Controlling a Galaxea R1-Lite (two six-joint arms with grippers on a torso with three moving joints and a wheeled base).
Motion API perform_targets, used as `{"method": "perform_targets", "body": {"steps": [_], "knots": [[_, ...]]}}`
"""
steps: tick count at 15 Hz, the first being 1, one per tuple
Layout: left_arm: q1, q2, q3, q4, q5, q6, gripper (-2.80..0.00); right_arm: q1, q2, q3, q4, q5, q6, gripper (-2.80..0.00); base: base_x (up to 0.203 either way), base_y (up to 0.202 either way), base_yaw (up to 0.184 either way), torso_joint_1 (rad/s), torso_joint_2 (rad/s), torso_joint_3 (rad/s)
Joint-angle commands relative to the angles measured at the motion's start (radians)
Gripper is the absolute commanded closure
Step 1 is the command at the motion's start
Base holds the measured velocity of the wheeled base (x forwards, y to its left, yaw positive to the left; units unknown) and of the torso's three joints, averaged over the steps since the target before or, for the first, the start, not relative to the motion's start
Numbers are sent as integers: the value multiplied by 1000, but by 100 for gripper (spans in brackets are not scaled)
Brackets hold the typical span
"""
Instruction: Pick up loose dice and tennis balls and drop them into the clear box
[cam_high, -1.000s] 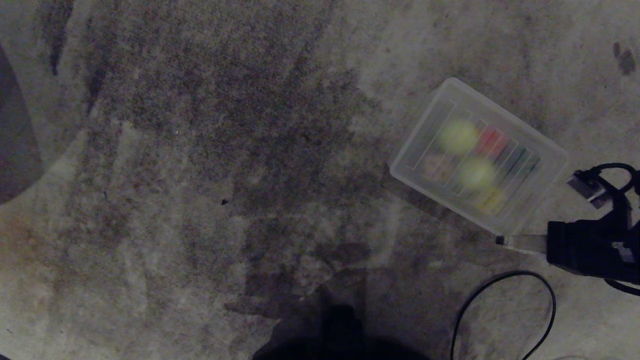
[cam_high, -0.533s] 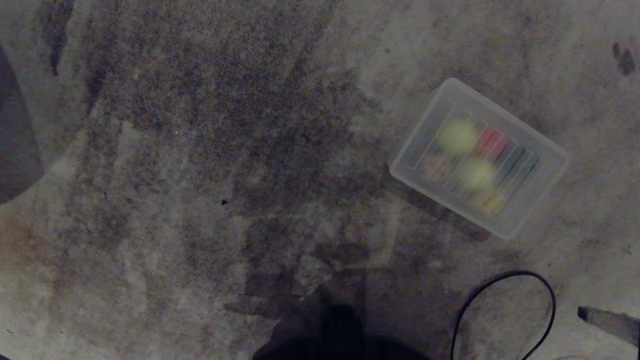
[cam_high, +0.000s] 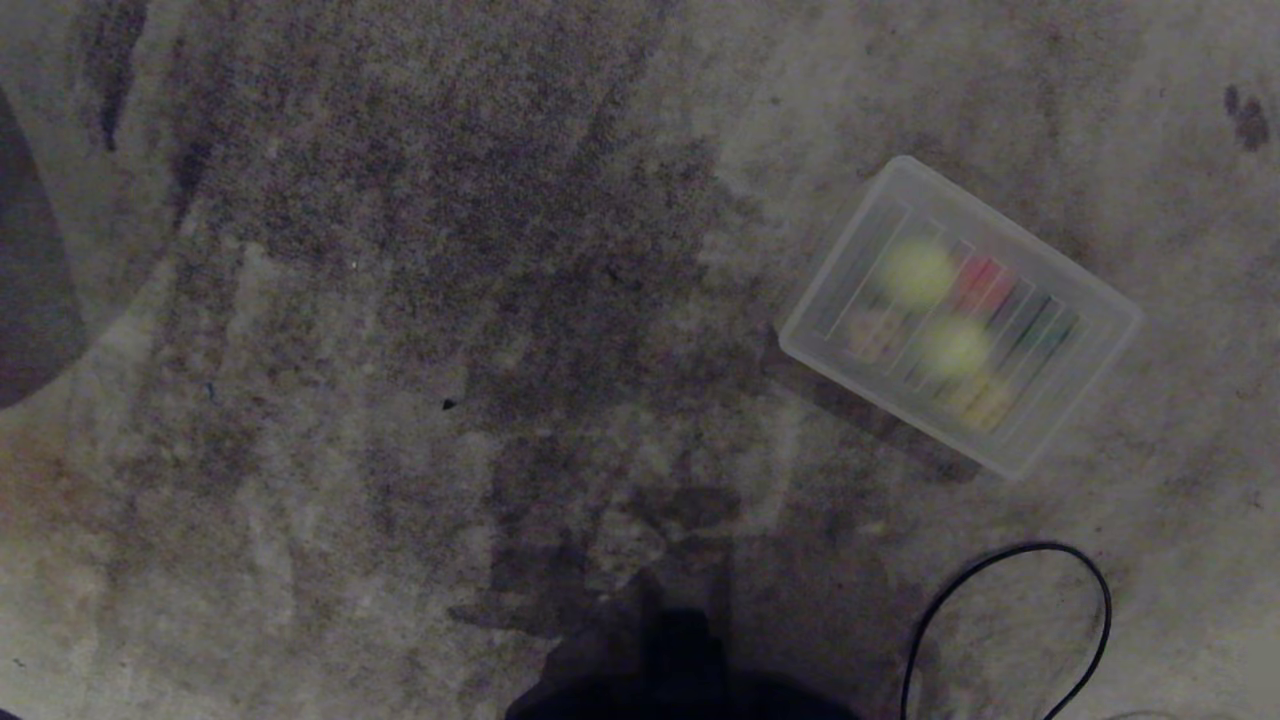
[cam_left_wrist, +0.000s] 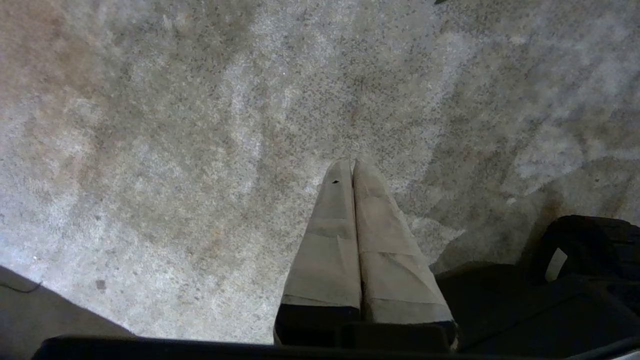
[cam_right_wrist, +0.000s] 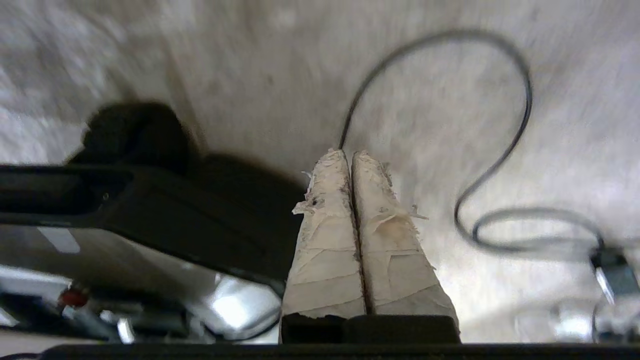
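On the carpet at the right of the head view stands the clear box (cam_high: 808, 338), with a ribbed translucent lid over it. Through the lid two tennis balls (cam_high: 917, 272) (cam_high: 953, 346) show as yellow-green blurs. Around them lie the dice: a red one (cam_high: 985, 283), a tan one (cam_high: 872, 335), a yellow one (cam_high: 985, 405) and a dark one (cam_high: 1040, 325). Neither arm is in the head view. My left gripper (cam_left_wrist: 352, 162) is shut and empty over bare carpet. My right gripper (cam_right_wrist: 350, 152) is shut and empty above the floor, near a cable.
A black cable (cam_high: 1020, 546) loops on the floor in front of the box, and the same cable (cam_right_wrist: 525, 100) shows beyond my right fingertips. My dark base (cam_high: 680, 680) sits at the near edge. A dark rounded shape (cam_high: 30, 290) stands at far left.
My right arm, which was beside the box's near right corner, has drawn back toward me and left the head view. The box and its contents have stayed put.
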Motion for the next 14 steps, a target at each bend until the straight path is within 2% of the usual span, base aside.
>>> {"method": "perform_targets", "body": {"steps": [1, 3, 7, 9, 10, 14], "knots": [[-1, 1, 2, 0, 2, -1, 0, 4, -179, 9, 2, -2, 3, 0, 0, 0, 0, 0, 0, 0], [-1, 1, 2, 0, 1, 0, 0, 2, -246, 11, 1, -10, 4, 0, 0, 0, 0, 0, 0, 0], [0, 1, 2, 0, 1, -1, 0, 2, -245, 10, 4, -54, 7, 0, 0, 0, 0, 0, 0, 0], [0, 1, 2, 0, 1, 1, 0, 2, -245, 34, 14, -141, -12, 0, 0, 0, 0, 0, 0, 0], [0, 1, 2, 0, 1, -1, 0, 2, -245, 41, 17, -146, -44, 0, 0, 0, 0, 0, 0, 0], [-1, 1, 2, 0, -2, 5, 0, 2, -245, 39, 19, -120, -50, 0, 0, 0, 0, 0, 0, 0]]}}
